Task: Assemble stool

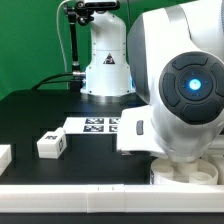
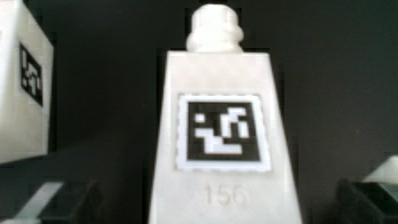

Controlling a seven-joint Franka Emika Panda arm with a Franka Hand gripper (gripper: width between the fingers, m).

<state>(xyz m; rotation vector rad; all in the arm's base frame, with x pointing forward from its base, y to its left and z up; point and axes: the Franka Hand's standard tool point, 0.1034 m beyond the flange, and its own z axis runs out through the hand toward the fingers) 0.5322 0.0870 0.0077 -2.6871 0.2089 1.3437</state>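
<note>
In the wrist view a white blocky stool leg [image 2: 221, 100] with a black-and-white tag and a round peg at one end lies on the black table. My gripper [image 2: 217, 205] is open and straddles its plain end. The dark fingertips [image 2: 50, 200] stand apart from the leg on both sides. A second tagged leg [image 2: 22, 80] lies beside it. In the exterior view one tagged leg [image 1: 52, 144] sits on the table at the left. The round seat's rim [image 1: 192, 173] shows low on the right under the arm. The arm's body hides the gripper there.
The marker board [image 1: 98, 125] lies flat mid-table. Another white piece [image 1: 4, 155] sits at the exterior view's left edge. A plain white bar [image 1: 90, 202] runs along the front. The robot base [image 1: 106, 60] stands at the back, and the arm fills the right half.
</note>
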